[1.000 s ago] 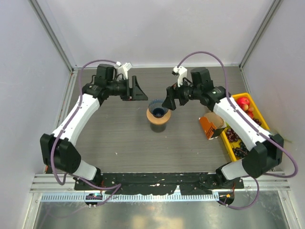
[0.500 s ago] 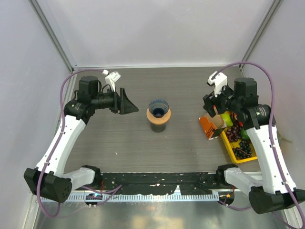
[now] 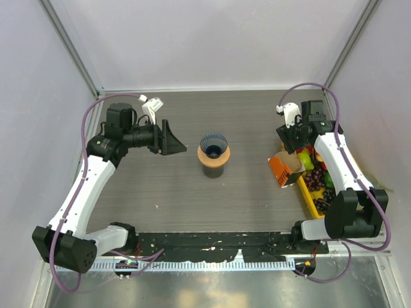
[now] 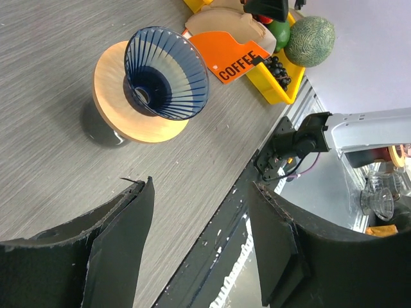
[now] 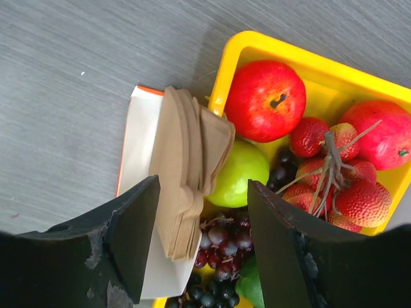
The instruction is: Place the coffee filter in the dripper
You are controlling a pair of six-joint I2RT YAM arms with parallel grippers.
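The dripper [image 3: 213,149], a dark blue ribbed cone with a wooden ring collar, stands mid-table; it also shows in the left wrist view [image 4: 160,77]. A stack of tan paper coffee filters [image 5: 186,168] sticks out of the orange box [image 3: 284,169], with its edge over the yellow tray. My right gripper [image 5: 204,239] hangs open above that stack, its jaws on either side of the stack's edge, holding nothing. It sits at the right [image 3: 294,142] in the top view. My left gripper [image 3: 174,139] is open and empty, left of the dripper, apart from it.
A yellow tray [image 5: 270,48] at the right edge holds a red apple [image 5: 267,100], a green fruit [image 5: 240,173], strawberries and dark grapes [image 5: 223,244]. The orange box is marked COFFEE [image 4: 234,58]. A green melon [image 4: 309,41] lies by the tray. Enclosure walls surround the table.
My right arm has swung from the dripper to above the orange box and filters. My left arm pulled back left from the dripper, then stayed still.
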